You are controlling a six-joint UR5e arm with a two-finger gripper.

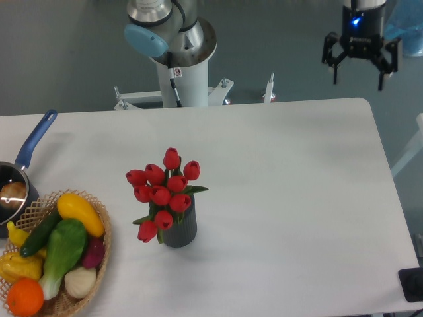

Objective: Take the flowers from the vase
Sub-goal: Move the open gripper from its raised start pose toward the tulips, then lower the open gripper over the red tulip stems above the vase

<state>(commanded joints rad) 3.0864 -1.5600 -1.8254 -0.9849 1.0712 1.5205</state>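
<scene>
The flowers (162, 192), a bunch of red tulips with green leaves, stand in the vase (180, 228), a small dark grey ribbed cylinder near the middle of the white table. My gripper (359, 74) hangs high at the upper right, above the table's far right corner and far from the flowers. Its two fingers are spread wide apart and hold nothing.
A wicker basket (102, 231) of colourful vegetables and fruit sits at the front left. A blue-handled saucepan (20, 178) lies behind it at the left edge. The arm's white base (182, 69) stands behind the table's far edge. A dark object (413, 285) shows at the front right corner.
</scene>
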